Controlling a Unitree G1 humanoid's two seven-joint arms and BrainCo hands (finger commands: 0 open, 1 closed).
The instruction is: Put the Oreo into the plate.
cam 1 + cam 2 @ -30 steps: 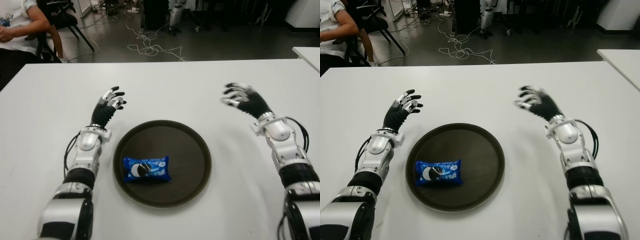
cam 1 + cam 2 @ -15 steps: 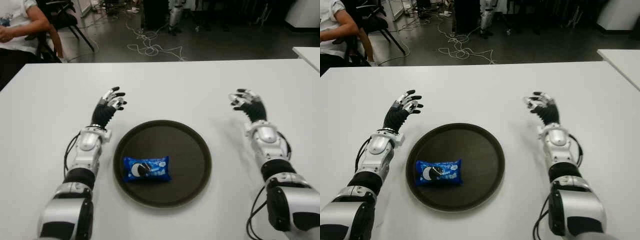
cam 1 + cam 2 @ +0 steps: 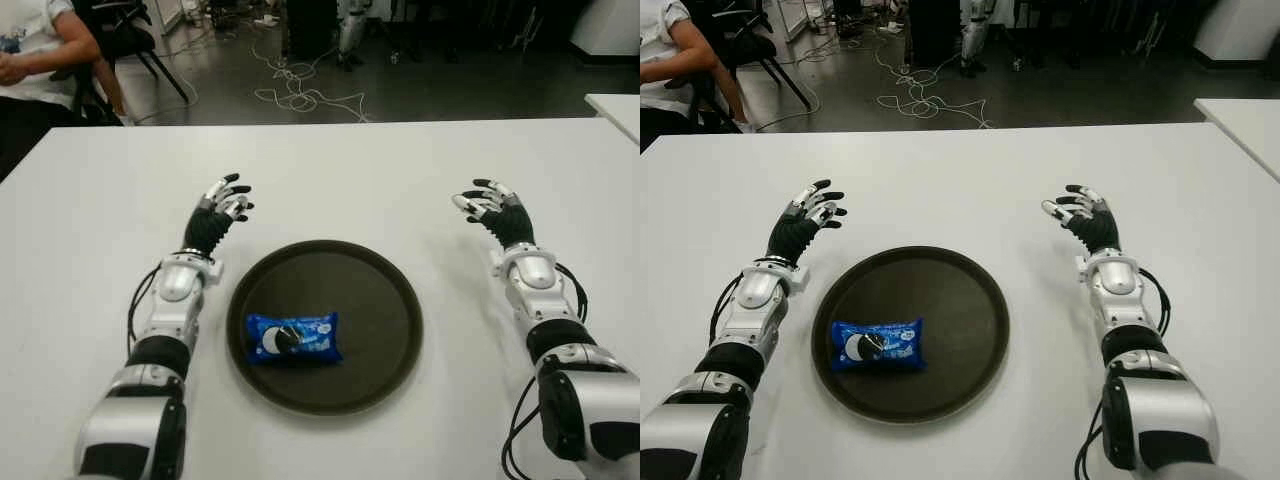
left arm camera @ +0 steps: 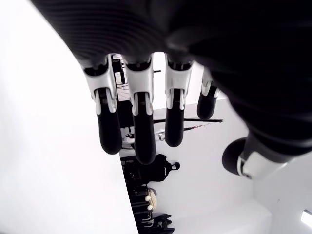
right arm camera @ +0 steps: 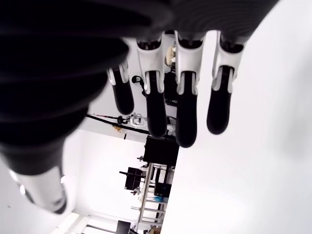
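A blue Oreo packet (image 3: 293,337) lies flat inside the round dark plate (image 3: 380,300), toward its left half. To the left of the plate, my left hand (image 3: 222,200) shows over the white table with its fingers spread and nothing in them. My right hand (image 3: 487,200) is to the right of the plate, also open and holding nothing. Both wrist views show relaxed, straight fingers (image 4: 139,126) (image 5: 184,112) with only table and room behind them.
The white table (image 3: 340,170) stretches around the plate. A second white table corner (image 3: 615,105) shows at the far right. A seated person (image 3: 35,50) and chairs are beyond the far left corner, with cables on the floor behind.
My right hand has drawn back from a raised, outward reach and settled lower, to the right of the plate. The left hand and the Oreo packet have not moved.
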